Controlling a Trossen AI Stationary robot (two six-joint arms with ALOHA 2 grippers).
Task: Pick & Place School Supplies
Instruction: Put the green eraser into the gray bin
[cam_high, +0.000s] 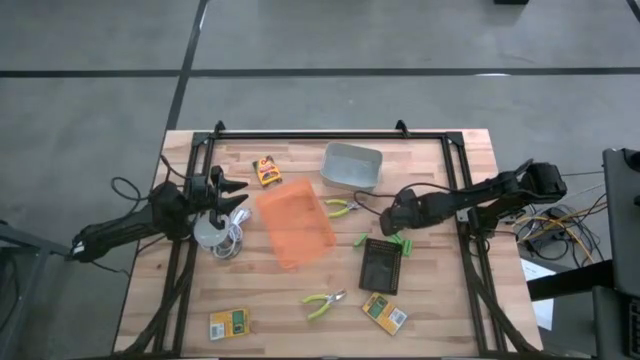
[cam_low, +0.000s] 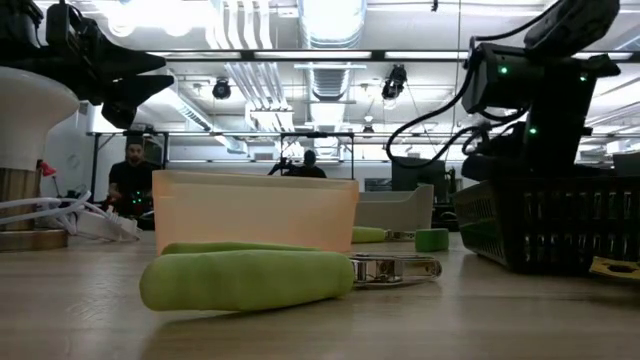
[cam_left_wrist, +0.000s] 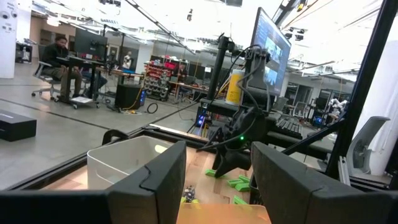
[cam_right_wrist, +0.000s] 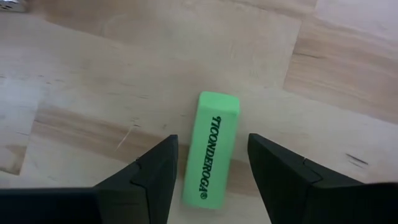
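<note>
Lime-green, the Ticonderoga eraser (cam_right_wrist: 209, 148) is being straddled, untouched, flat on the wooden surface (cam_right_wrist: 93, 74) by the right end effector (cam_right_wrist: 211, 171), fingers spread apart. The left end effector (cam_high: 240, 196) is being held open over the white round thing (cam_high: 210, 232).

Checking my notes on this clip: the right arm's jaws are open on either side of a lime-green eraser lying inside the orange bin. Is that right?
Not quite. The lime-green eraser lies on the bare wooden table, not inside the orange bin; the right wrist view shows wood all round it. The rest holds: the right gripper has its jaws open on either side of the eraser.
</note>
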